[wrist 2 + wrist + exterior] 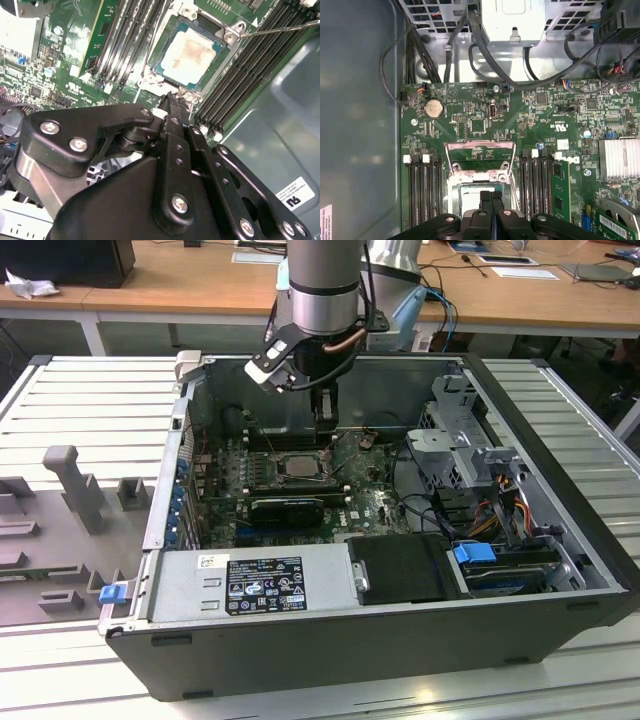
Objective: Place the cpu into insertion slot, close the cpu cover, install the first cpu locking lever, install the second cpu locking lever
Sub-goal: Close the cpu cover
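Open computer case (400,630) holding a green motherboard (530,115). Lower centre, the gripper (491,196) — fingers (485,201) clenched together on nothing, probably to push — hovers beside the swung-open cpu cover (480,150). The cpu (192,55) sits in its insertion slot (204,21), upper centre.

Bright amb. light, glare on cpu (192,55)

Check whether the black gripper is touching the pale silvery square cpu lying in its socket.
Cannot tell. In the second wrist view the gripper ends right at the edge of the cpu, with neither a gap nor contact plain.
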Controlling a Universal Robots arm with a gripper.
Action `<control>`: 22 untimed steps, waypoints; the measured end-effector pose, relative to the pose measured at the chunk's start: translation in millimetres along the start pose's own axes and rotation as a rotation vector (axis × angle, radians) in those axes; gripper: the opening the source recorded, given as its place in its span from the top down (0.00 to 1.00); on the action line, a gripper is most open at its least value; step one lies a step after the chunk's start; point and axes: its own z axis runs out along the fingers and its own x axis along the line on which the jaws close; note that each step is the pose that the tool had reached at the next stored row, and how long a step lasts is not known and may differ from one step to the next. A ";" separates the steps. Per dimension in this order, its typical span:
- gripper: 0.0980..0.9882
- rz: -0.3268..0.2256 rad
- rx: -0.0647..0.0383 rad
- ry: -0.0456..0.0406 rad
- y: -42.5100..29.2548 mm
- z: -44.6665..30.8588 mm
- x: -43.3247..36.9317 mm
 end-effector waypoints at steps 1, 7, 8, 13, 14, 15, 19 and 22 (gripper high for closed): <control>0.99 0.000 0.001 0.0000 2.0 0.1 0.1; 0.99 0.000 0.004 0.0002 10.7 -6.3 0.4; 0.99 0.000 0.005 -0.0001 14.5 -6.1 0.5; 0.99 0.000 0.008 -0.0002 29.9 -5.1 1.2; 0.99 0.000 0.008 -0.0002 30.6 -5.0 1.2; 0.99 0.000 0.008 -0.0002 31.0 -5.0 1.2; 0.99 0.000 0.008 -0.0001 40.0 -4.1 1.6; 0.99 0.000 0.008 -0.0002 45.3 -3.9 1.8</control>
